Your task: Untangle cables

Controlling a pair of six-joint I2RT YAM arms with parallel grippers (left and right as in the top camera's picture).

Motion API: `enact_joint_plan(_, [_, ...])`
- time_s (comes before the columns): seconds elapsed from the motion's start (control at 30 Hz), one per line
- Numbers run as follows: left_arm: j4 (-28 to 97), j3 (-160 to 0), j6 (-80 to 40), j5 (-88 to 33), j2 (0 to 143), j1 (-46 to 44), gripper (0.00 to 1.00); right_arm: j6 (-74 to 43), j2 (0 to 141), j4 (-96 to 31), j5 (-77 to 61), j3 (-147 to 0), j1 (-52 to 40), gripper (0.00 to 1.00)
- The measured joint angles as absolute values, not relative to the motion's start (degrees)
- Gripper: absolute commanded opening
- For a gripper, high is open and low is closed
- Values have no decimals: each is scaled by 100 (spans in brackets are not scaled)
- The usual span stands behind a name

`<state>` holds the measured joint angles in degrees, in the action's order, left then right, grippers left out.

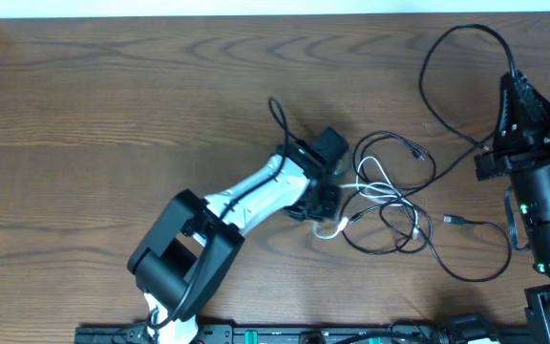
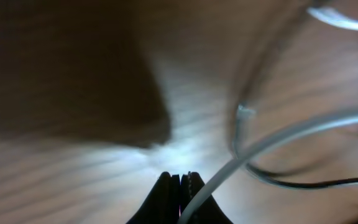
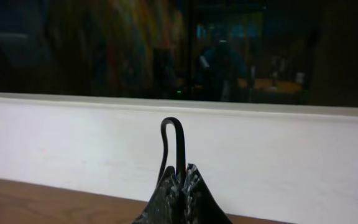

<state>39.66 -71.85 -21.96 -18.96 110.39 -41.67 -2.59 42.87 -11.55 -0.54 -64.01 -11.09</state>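
1. Gripping the white cable (image 2: 272, 140), the left gripper (image 2: 179, 185) is pinched shut.
2. Right gripper (image 3: 182, 177) clamps a black cable (image 3: 181, 149) (loop rising above fingertips).
3. Cable tangle (image 1: 390, 191) lies on the table (image 1: 113, 96), between arms.

The cables (image 1: 394, 196) lie on the table (image 1: 113, 115), between the left gripper (image 1: 327, 215) and the right gripper (image 1: 511, 81).
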Motion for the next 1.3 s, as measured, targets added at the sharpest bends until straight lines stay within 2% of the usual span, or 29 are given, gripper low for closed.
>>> enact_joint_plan(0.23, [4565,-7185,-2069,-838,11039,-3544,8,-215,4285,-1286,563,-6401,-1109,1])
enact_joint_plan(0.27, [4617,-7183,-2067,-749,11039,-3444,13,-193,4285,-1341,624,-6401,-1109,1])
enact_joint_plan(0.33, [4681,-7185,-2053,-694,11039,-3251,42,-176,4285,-1459,707,-6401,-1109,1])
enact_joint_plan(0.37, [4694,-7183,-2040,-720,11039,-3151,51,-167,4285,-1522,742,-6401,-1109,1])
enact_joint_plan(0.4, [4705,-7183,-2001,-770,11039,-3070,57,-161,4285,-1566,757,-6401,-1109,1])
enact_joint_plan(0.5, [4696,-7185,-1815,-1153,11039,-2893,63,-128,4285,-1653,801,-6401,-1109,1])
enact_joint_plan(0.67, [4696,-7183,-1050,-2196,11039,-2862,66,-104,4285,-1671,858,-6401,-1109,1])
enact_joint_plan(0.93, [4617,-7185,268,-4831,11039,-2869,70,-102,4285,-1957,869,-6401,-1109,1])
enact_joint_plan(1.0, [4464,-7185,390,-5487,11039,-2873,79,-102,4285,-1959,871,-6401,-1109,1])
enact_joint_plan(1.03, [4392,-7188,412,-5725,11039,-2882,80,-102,4285,-1962,871,-6401,-1109,1])
enact_joint_plan(1.13, [4195,-7194,432,-6158,11039,-2910,82,-99,4285,-1964,875,-6401,-1109,1])
enact_joint_plan(1.3, [4003,-7194,320,-6208,11039,-2928,82,-99,4285,-1994,882,-6401,-1109,1])
